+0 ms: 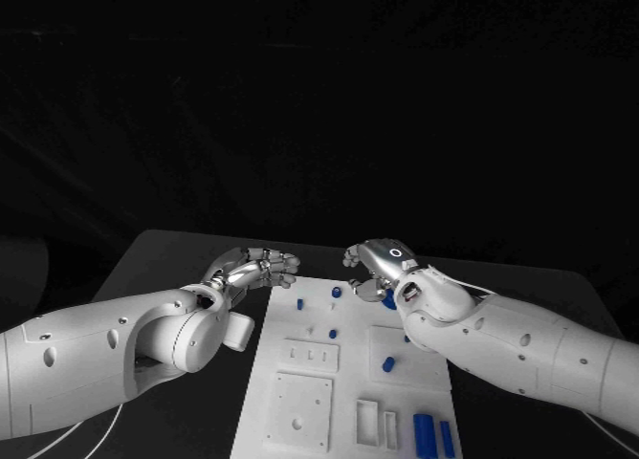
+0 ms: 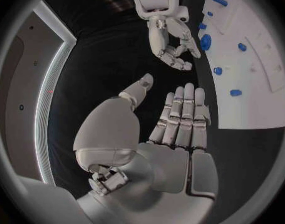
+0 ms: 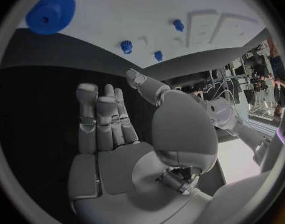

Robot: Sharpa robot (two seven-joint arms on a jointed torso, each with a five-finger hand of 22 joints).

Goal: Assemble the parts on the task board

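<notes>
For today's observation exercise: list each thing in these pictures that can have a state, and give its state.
left hand: open, holds nothing, at the board's far left corner.
right hand: open, holds nothing, over the board's far end.
task board: flat on the table, not held.
blue gear: lying on the board, not held.
two blue cylinders: lying side by side at the board's near edge.
</notes>
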